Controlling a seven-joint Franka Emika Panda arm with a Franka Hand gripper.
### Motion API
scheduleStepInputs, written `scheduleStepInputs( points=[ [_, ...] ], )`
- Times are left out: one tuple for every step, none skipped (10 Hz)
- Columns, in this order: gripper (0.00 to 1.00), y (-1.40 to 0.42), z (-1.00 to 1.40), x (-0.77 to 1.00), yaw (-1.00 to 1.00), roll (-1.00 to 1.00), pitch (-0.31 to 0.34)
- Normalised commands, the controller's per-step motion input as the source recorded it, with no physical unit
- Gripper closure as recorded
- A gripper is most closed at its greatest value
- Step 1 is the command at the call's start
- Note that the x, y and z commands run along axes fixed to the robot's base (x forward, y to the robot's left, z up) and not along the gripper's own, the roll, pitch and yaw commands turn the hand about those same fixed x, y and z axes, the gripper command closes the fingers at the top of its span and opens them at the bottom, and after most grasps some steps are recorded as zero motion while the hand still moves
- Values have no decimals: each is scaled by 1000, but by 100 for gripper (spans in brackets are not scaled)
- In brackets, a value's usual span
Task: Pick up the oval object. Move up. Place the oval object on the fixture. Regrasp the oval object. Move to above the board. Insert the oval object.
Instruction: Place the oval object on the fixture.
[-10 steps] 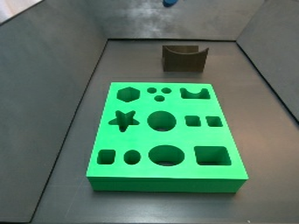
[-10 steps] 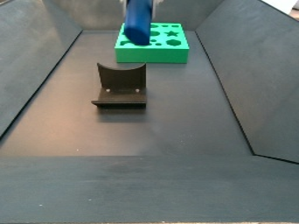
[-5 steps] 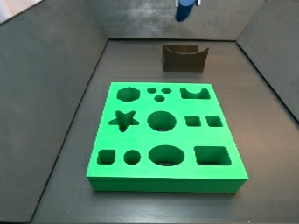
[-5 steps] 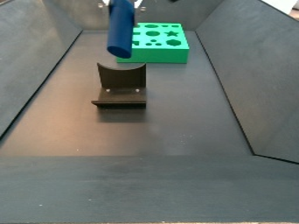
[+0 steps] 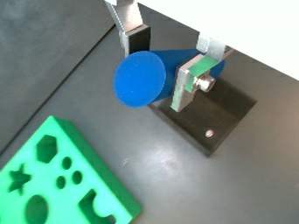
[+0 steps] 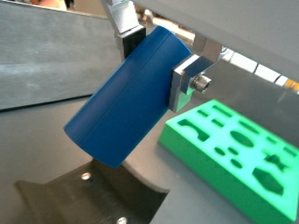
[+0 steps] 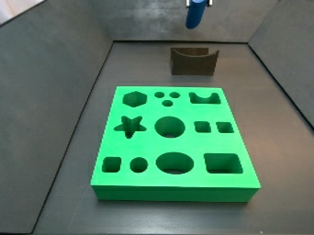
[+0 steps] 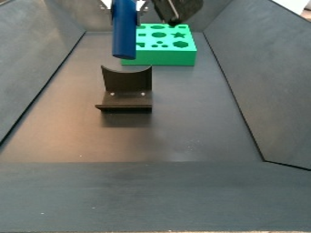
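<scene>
Oval object: blue peg, clamped between the gripper's silver fingers, hanging clear above the fixture. Fixture: dark notched bracket on the floor. Board: green, at 12 o'clock beyond the fixture in a side view.

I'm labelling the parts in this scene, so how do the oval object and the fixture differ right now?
The oval object is blue, smooth and rounded; the fixture is dark brown with a curved notch on top. The oval object hangs in the air, clamped in the gripper, while the fixture stands on the floor. In a side view the oval object hovers above the fixture, not touching it. Both sit apart from the board.
</scene>
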Motion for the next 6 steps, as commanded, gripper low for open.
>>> scheduleStepInputs(
  points=[
    [100, 46, -16, 76, -109, -480, 57],
    [100, 42, -15, 73, -100, -321, 50],
    [100, 26, -2, 54, -92, -211, 26],
    [100, 131, -1000, 121, -59, -1000, 172],
    [100, 139, -1000, 127, -75, -1000, 163],
    [100, 139, -1000, 138, -109, -1000, 192]
  ],
)
